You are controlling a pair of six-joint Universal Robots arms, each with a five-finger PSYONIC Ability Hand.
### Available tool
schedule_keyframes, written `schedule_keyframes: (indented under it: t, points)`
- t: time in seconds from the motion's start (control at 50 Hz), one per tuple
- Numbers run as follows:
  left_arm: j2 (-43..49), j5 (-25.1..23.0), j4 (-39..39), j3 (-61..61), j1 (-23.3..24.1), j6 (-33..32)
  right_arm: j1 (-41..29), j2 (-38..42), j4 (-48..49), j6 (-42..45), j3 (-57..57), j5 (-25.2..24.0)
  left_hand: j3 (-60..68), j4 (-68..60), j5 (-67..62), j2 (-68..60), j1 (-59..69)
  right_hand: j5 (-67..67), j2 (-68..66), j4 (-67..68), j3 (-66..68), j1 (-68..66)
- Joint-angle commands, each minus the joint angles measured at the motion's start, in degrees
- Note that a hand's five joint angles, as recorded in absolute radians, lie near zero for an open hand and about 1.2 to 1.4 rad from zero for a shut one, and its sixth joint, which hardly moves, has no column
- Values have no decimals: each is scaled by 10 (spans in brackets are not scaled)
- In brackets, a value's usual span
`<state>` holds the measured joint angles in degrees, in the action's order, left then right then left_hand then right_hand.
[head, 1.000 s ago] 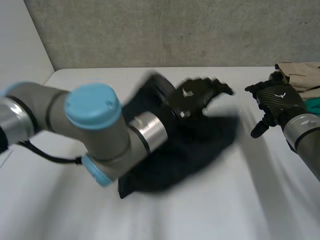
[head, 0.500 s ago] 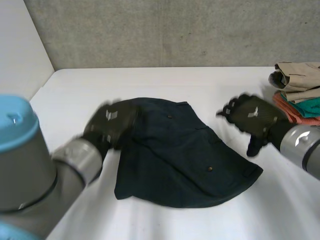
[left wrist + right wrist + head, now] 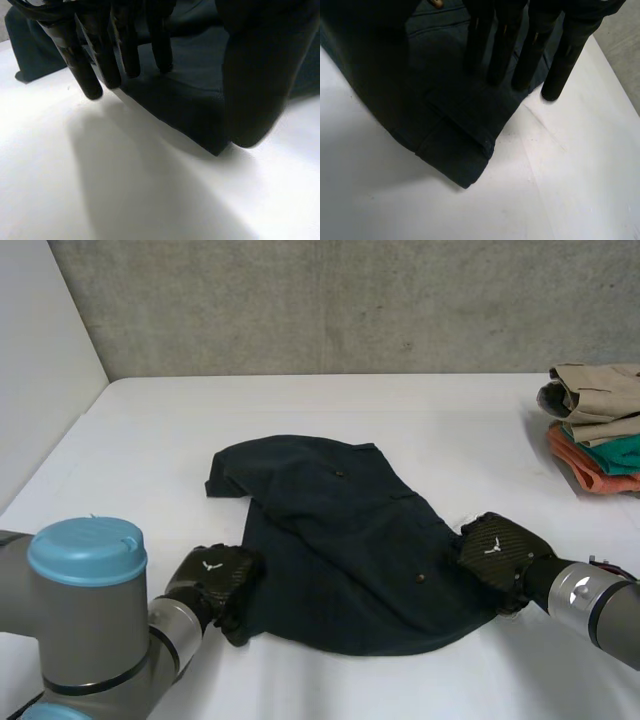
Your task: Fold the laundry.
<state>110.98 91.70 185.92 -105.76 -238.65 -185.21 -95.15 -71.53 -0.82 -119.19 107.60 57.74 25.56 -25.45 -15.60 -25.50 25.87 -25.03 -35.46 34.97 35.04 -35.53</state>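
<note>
On the near side of the table (image 3: 140, 450), L hand (image 3: 212, 578) sat at the near-left corner of the dark navy garment (image 3: 350, 530). Its fingers (image 3: 92, 75) were straight & unclenched, tips at the cloth edge, thumb apart by the corner, nothing gripped. R hand (image 3: 497, 550) rested on the near-right corner, fingers (image 3: 527, 60) straight & relaxed, most tips on fabric, one on bare table. Garment lay spread mid-table, small buttons showing. Farther right sat a stack of folded clothes (image 3: 595, 420). Behind it all, a concrete wall (image 3: 350, 300).
</note>
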Motion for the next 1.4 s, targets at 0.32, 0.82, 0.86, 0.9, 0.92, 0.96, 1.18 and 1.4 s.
schedule_keyframes:
  t: [0.32, 0.82, 0.86, 0.9, 0.92, 0.96, 1.18, 1.4]
  points:
    - [-92, 50, 30, 49, 12, -47, -4, -87, -33, -126, -48, -4, 544, -545, -544, -545, 541, -450, -445, 450, 450, -445]
    - [-196, 19, -32, 434, -83, 22, -81, -131, 136, -535, -391, 111, 544, -545, -544, -545, 541, -450, -445, 450, 450, -445]
    - [-145, 16, -26, 452, -87, 22, -95, -80, 130, -516, -401, 134, 544, -545, -544, -545, 541, -450, -445, 450, 450, -445]
    - [-105, 15, -17, 464, -89, 26, -107, -45, 126, -503, -409, 153, 544, -545, -544, -545, 541, -450, -445, 450, 450, -445]
    - [-65, 11, -7, 478, -88, 23, -116, -9, 122, -488, -419, 173, 544, -545, -544, -545, 541, -450, -445, 450, 450, -445]
    - [-25, 4, 6, 492, -87, 21, -123, 31, 120, -473, -431, 198, 544, -545, -544, -545, 541, -450, -445, 450, 450, -445]
    - [272, -1, 90, 723, -102, 26, -166, 269, 273, -374, -558, 428, 544, -545, -544, -545, 541, -240, -235, 240, 240, -235]
    - [213, 6, -14, 701, -102, 89, -169, 238, 169, -387, -556, 347, -156, 155, 156, 155, -159, 250, 255, -250, -250, 255]
